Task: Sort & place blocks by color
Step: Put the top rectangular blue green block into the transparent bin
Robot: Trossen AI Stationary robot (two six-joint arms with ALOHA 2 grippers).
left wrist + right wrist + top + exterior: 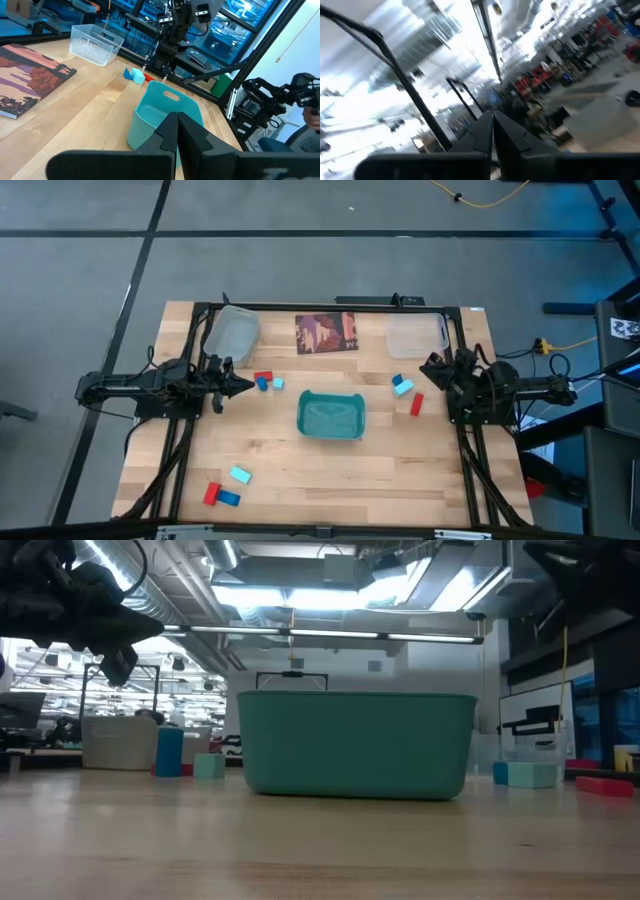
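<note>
Three groups of small red, dark blue and cyan blocks are on the wooden table. One group (268, 382) is just in front of my left gripper (245, 385). A second group (405, 390) is close to my right gripper (428, 367), and a third (226, 488) lies near the front left corner. The teal tray (330, 416) stands in the middle. My left gripper (176, 125) is shut, level and empty, pointing at the tray (165, 112). My right gripper (492, 122) is shut and empty; it is tipped upward, and its wrist view shows mostly the room.
Two clear plastic containers (232, 332) (416, 336) stand at the far corners, with a brownish-red printed card (326, 333) lying between them. Bare wood (330, 480) lies between the tray and the near edge. The arms' black frame rails (180, 450) run along both sides.
</note>
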